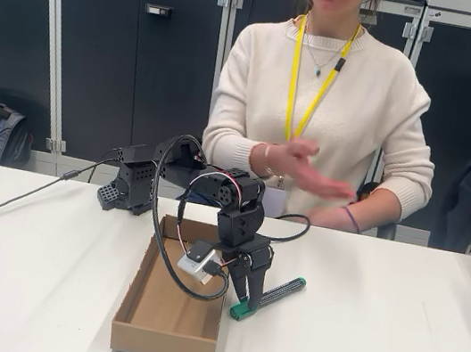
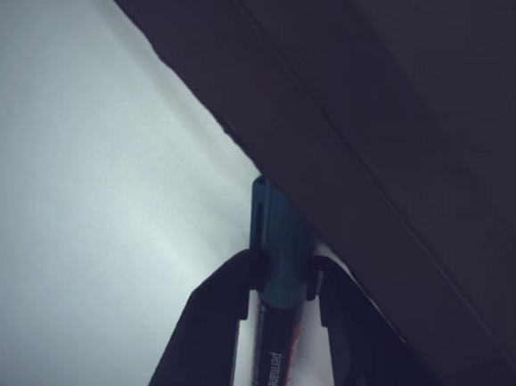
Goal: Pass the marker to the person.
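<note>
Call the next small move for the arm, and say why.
Probably close the jaws fully, then lift. In the wrist view the gripper straddles the marker at its teal cap; the marker lies on the table beside the cardboard box, and the person's hand waits open behind.

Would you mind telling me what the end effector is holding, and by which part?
The end effector is closed on the slim dark marker with the teal-green cap, gripping it at the cap's base where it meets the barrel.
</note>
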Robot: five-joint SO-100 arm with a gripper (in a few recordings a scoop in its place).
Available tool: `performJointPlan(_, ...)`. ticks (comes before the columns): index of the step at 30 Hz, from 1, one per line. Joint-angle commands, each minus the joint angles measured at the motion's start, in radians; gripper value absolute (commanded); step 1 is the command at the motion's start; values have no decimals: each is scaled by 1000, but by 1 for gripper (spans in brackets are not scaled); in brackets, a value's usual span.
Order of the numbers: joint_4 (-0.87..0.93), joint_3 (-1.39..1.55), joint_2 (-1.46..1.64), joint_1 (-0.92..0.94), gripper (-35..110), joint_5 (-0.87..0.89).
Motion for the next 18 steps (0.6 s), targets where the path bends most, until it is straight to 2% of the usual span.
performJointPlan(1, -18, -11, 64, -6, -5, -17)
performJointPlan(10, -109, 212, 380, 46, -5, -178)
performJointPlan(18, -140, 281, 666, 107, -5, -385)
